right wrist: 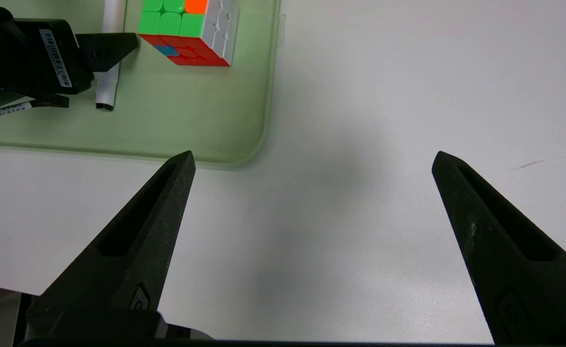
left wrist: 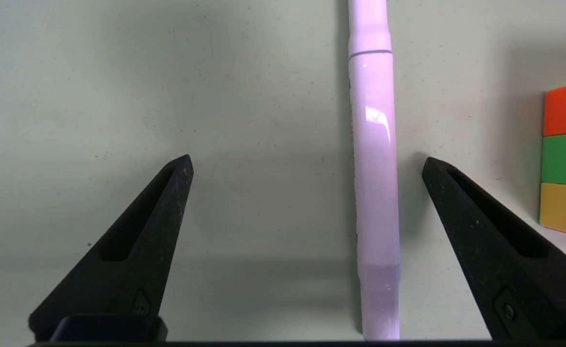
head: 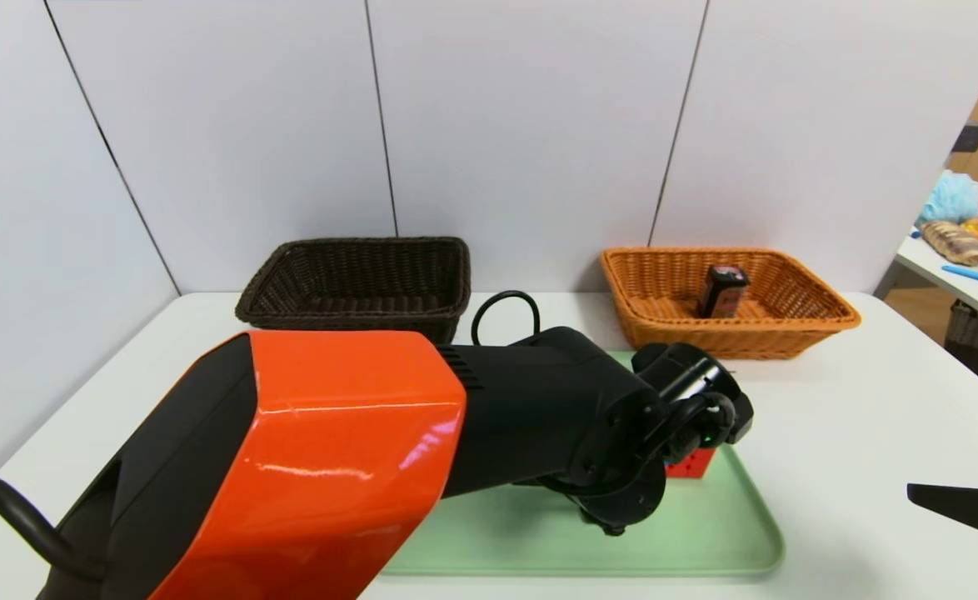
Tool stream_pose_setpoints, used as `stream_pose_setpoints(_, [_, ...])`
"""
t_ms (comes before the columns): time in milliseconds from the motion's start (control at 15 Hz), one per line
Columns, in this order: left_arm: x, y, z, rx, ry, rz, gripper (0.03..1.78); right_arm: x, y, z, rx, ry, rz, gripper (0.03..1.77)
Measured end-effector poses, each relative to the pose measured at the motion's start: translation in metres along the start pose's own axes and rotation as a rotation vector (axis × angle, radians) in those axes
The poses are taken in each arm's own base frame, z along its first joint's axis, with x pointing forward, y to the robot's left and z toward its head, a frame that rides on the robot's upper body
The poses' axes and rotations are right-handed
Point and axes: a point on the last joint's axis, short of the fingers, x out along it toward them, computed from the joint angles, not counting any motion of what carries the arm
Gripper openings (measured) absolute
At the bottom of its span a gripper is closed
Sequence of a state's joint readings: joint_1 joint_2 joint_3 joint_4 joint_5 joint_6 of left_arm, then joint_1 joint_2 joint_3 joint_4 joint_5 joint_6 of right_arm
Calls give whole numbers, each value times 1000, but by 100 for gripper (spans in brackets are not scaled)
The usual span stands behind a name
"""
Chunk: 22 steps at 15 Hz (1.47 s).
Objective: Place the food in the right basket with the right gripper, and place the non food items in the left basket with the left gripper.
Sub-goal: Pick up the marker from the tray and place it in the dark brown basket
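A lilac pen lies flat on the green tray. My left gripper hangs open just over it, one finger on each side and neither touching; the pen is closer to one finger. Beside it on the tray stands a colourful puzzle cube, also seen in the head view. The left arm hides the pen in the head view. The dark brown left basket looks empty. The orange right basket holds a dark packet. My right gripper is open over bare table, right of the tray.
Both baskets stand against the back wall, behind the tray. A side table with assorted objects stands at the far right. The left arm's black cable loops up just right of the brown basket.
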<state>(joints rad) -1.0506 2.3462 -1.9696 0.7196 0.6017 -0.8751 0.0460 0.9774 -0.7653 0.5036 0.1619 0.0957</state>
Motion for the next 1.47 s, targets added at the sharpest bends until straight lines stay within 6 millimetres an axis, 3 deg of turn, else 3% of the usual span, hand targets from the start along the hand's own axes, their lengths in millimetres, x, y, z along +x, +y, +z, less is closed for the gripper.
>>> stream_pose_setpoints(200, [1,0,0,-2,1,1,169,0,0,0,0,-1,0,170])
stream_pose_setpoints(267, [0,0,0,-1,3,0,158,0,0,0,1,-1,0,170])
stream_pose_setpoints(467, [0,0,0,-4,3,-2,109,0,0,1,0,-3,0,170])
stream_pose_setpoints(667, [0,0,0,-4,3,-2,78,-1,0,1,-1,-6,0,170])
stream_pose_setpoints(733, [-1,0,0,-4,2,-2,52,-1,0,1,0,-6,0,170])
stream_pose_setpoints(800, [-1,0,0,-4,2,-2,15,-1,0,1,-1,-6,0,170])
stream_pose_setpoints(1267, [-17,9,11,-14,-13,-9,15,-1,0,1,-1,-6,0,170])
stream_pose_setpoints(1467, [-30,37,34,-16,-7,39,15,-1,0,1,-1,-8,1,170])
